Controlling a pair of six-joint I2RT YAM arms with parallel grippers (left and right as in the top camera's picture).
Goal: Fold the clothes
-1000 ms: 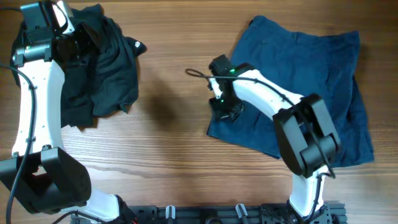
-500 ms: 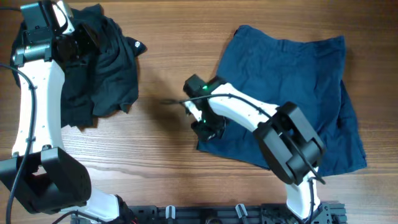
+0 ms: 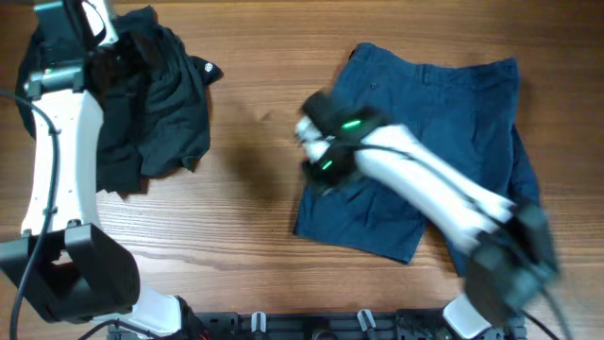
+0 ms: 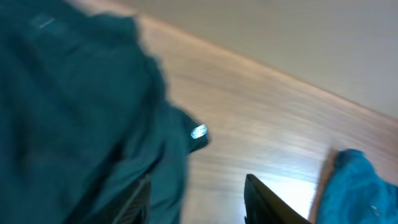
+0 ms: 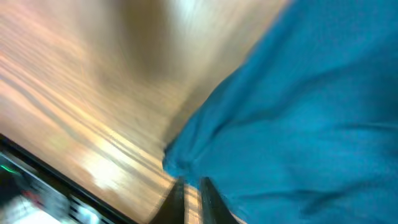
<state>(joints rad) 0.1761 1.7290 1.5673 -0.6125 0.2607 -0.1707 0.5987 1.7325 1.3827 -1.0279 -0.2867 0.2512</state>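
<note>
A: Smoothing is needed: the shorts are spread well right of the black heap.

B: Agreed. The left gripper is held spread; the right gripper is nearly closed. One edge should be taken squarely.

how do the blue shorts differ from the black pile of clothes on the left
Colour: the blue shorts are navy, the black pile black. Pose: the blue shorts lie spread nearly flat on the right, while the black pile sits bunched in a heap. Both are wrinkled cloth on the wooden table.

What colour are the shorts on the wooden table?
Navy blue; the wrinkled woven shorts show best overhead.
</note>
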